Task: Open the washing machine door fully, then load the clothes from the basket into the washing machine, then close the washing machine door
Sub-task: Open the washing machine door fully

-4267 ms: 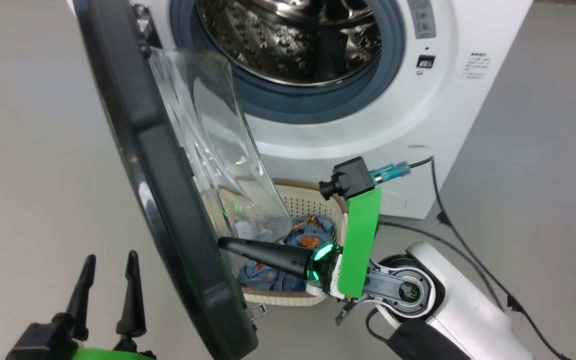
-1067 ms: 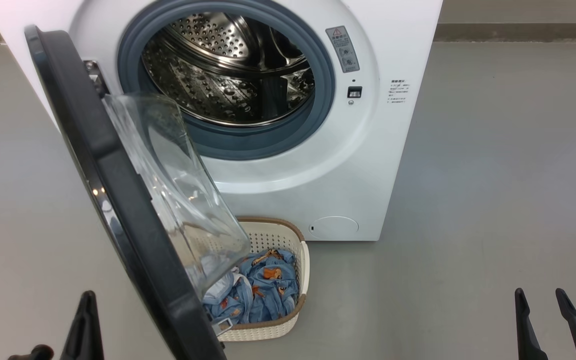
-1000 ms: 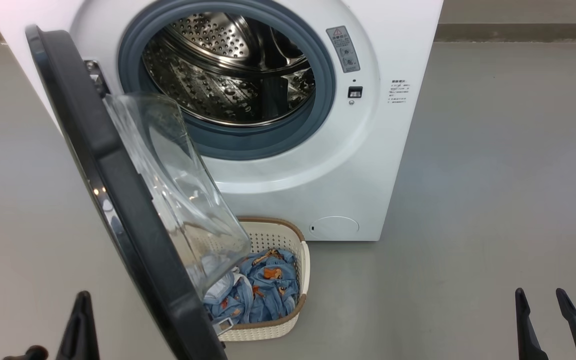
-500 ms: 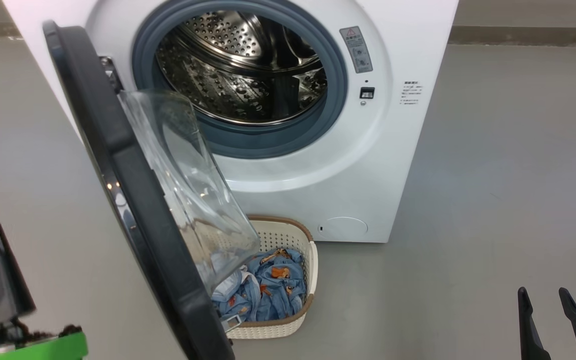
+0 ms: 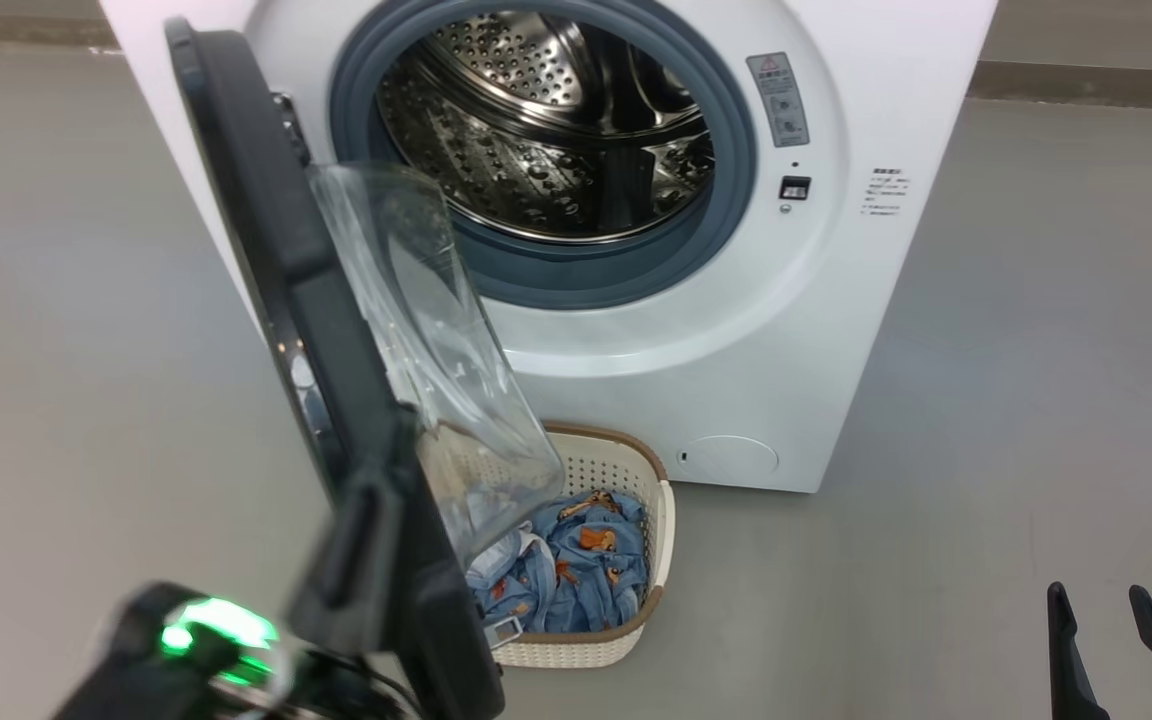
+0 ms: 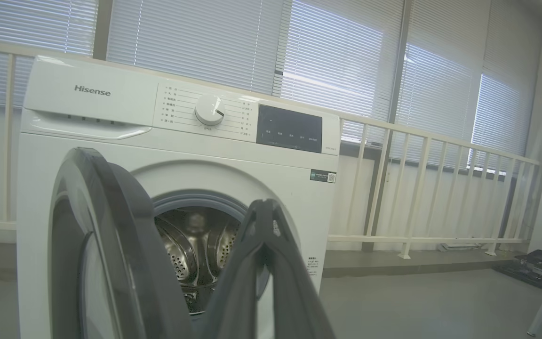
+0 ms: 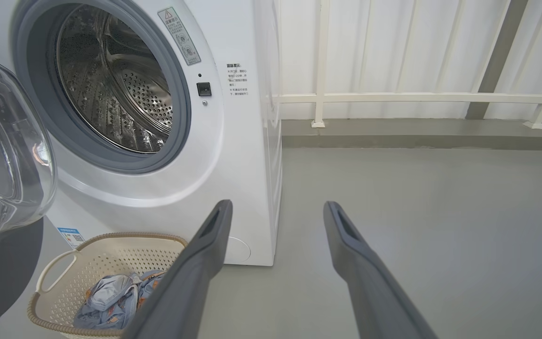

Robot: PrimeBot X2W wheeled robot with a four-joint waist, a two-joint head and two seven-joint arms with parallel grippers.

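Washing machine [image 5: 696,340] stands on grey floor [image 5: 986,450], its round door [image 5: 266,230] swung partway open on my left. Just below the opening sits the basket [image 5: 663,520], blue clothes [image 5: 576,560] heaped inside. My left end effector [image 6: 264,207], fingers pressed together, rises beside the door's lower rim; contact unclear. My right end effector [image 7: 275,209] is spread, holding nothing.

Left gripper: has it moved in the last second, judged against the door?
Yes, rightward: the left gripper stood well left of the door a second ago; now its shut fingers overlap the door's lower rim.
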